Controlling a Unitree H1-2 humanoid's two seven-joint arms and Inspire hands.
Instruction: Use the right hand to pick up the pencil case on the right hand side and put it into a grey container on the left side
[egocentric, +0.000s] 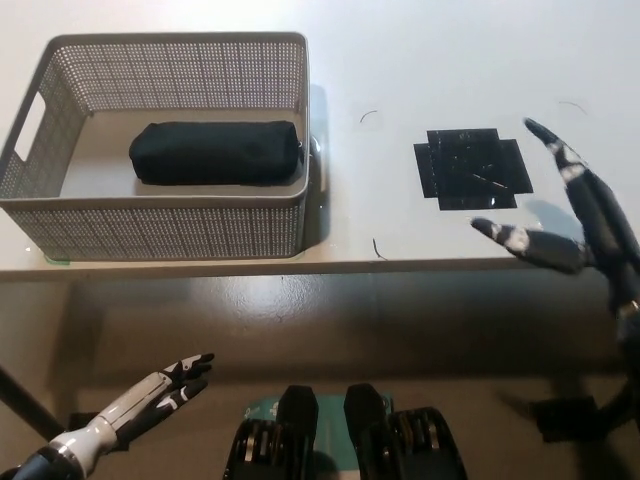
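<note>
Head view shows the pencil case (216, 152) lying flat inside the grey container (160, 225) at the left of the worktop (400, 60), so the placing looks done. Your right hand (570, 225) sits at the right edge, fingers (500, 232) spread apart and holding nothing, just beside the black tape mark (472, 168). Draw that hand clear toward yourself, high enough to miss the worktop edge. Your left hand (165, 385) rests low at the left, fingers apart, empty.
</note>
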